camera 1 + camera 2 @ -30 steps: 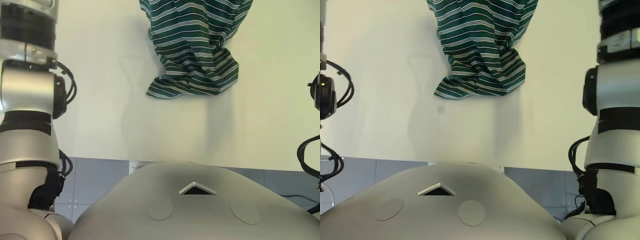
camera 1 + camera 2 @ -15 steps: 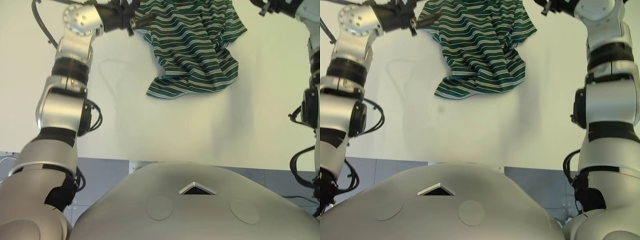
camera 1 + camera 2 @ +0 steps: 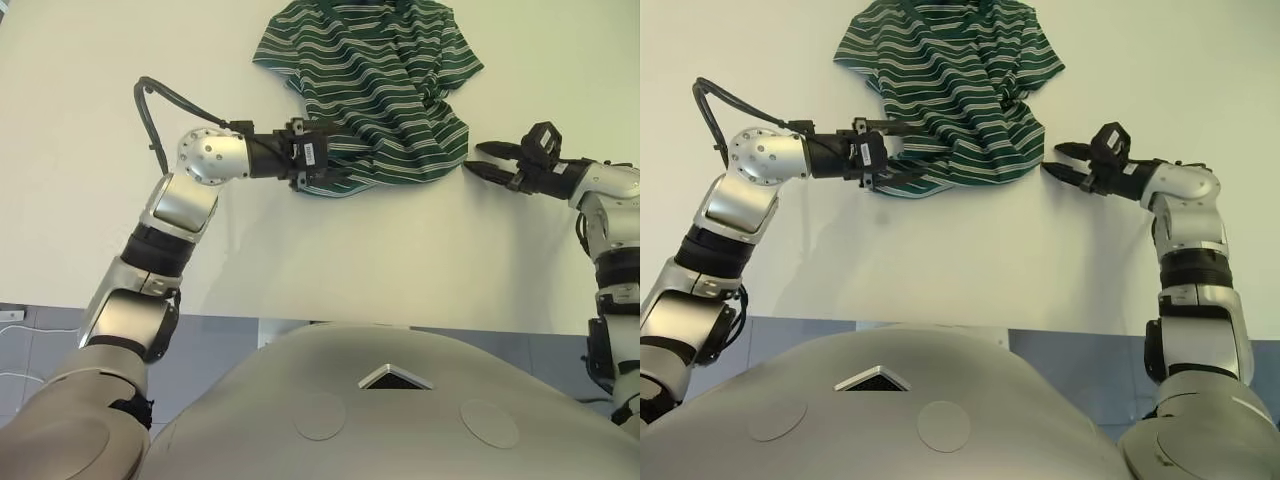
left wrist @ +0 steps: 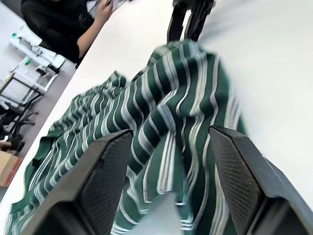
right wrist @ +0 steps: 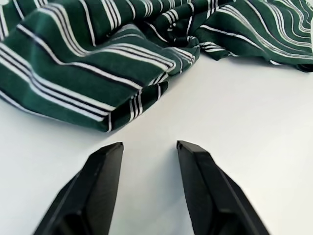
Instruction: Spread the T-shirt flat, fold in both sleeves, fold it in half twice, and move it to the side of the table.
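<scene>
Starting spread step on crumpled T-shirt (image 3: 375,90). Straddling hem with left gripper (image 4: 171,196), holding right gripper (image 5: 146,161) beside opposite corner, both spread apart. Likely needing pinching, pulling outward.

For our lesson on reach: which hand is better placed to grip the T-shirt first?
Left, probably. The left hand is open astride the T-shirt at its near edge; the right hand, also open, sits short of it, with bare table between.
</scene>
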{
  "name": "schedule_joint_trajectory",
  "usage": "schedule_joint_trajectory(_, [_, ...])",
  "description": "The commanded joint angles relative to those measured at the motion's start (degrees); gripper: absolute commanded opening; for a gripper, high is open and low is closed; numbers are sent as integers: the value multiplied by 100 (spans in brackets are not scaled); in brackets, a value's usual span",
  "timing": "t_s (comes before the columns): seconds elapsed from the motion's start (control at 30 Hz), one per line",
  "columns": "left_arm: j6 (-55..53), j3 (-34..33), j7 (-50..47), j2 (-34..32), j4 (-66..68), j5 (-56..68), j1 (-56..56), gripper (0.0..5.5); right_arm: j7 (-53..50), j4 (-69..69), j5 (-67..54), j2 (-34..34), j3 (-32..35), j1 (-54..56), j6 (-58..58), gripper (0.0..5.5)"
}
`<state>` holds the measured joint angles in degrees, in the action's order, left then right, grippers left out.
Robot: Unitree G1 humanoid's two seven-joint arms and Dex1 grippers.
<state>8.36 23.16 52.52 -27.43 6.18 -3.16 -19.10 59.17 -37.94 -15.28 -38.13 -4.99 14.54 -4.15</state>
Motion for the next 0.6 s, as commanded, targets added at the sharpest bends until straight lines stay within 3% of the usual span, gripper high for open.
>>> schedule_joint_trajectory(0.03, [216, -24, -462, 270, 1327, -405, -570, 285, 283, -167, 177, 605, -348, 0, 365, 204])
schedule_joint_trajectory(0.27, [669, -47, -1470, 360, 3294, -1069, -902, 285, 1108, 1685, -1349, 1074, -176, -205, 2646, 204])
schedule_joint_trajectory(0.4, [665, -139, -1961, 221, 3710, -1263, -919, 285, 390, 2223, -1955, 1715, 224, -181, 3470, 204])
schedule_joint_trajectory(0.6, [653, -73, -2296, -108, 3666, -1644, -809, 285, -1193, 2216, -3053, 2486, 1623, 699, 4159, 204])
